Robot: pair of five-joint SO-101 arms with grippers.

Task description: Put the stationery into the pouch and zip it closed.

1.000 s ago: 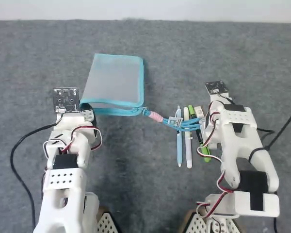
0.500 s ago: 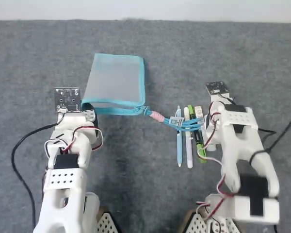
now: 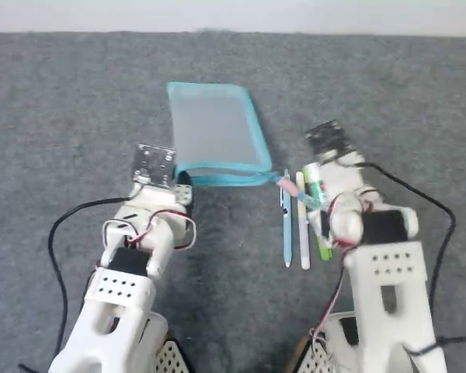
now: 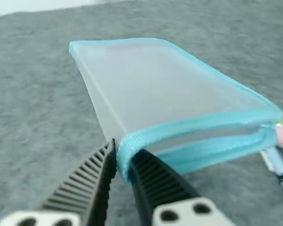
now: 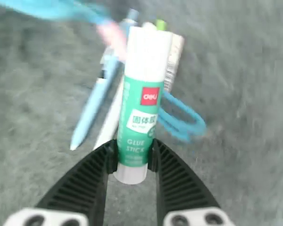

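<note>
The translucent pouch (image 3: 213,128) with turquoise trim lies on the grey mat, its zipper edge facing the arms. My left gripper (image 3: 184,179) is shut on the pouch's near corner; in the left wrist view the gripper (image 4: 122,165) pinches the turquoise edge of the pouch (image 4: 165,89). My right gripper (image 3: 317,196) is shut on a green-and-white glue stick (image 3: 314,180), held lengthwise just right of the pouch mouth. In the right wrist view the glue stick (image 5: 137,117) sits between the fingers (image 5: 95,174). A blue pen (image 3: 286,229), a white pen (image 3: 302,233) and a green marker (image 3: 325,247) lie side by side below.
A pink zipper pull (image 5: 111,33) with a blue cord loop (image 5: 185,120) trails from the pouch across the pens. The grey mat (image 3: 62,101) is bare to the left and at the back, ending at a pale strip along the far edge.
The left arm swung right, dragging the pouch toward the pens and turning it. The right gripper moved up and left over the stationery and now holds the glue stick.
</note>
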